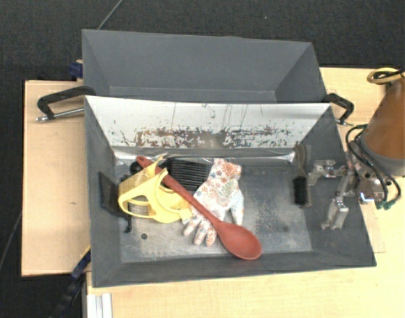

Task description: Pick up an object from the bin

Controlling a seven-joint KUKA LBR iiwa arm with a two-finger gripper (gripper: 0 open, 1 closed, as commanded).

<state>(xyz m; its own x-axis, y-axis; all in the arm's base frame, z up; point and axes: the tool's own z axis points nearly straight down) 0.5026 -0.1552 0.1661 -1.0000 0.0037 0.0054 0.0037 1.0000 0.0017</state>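
nearest, at lower centre of the grey bin [282, 234], a red spoon [197, 205] lies across a patterned glove [222, 185]. left of them sit a yellow cup [148, 194] and a black brush [187, 171]. the gripper [333, 218] hangs over bare floor at right, holding nothing; open or closed, i cannot tell. a small black brush lies just left of it.

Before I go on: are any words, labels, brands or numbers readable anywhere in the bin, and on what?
No text is readable anywhere.
The glove bears a flower print, no letters.
The spoon and yellow cup show no label.
The bin wall carries brown specks, not writing.
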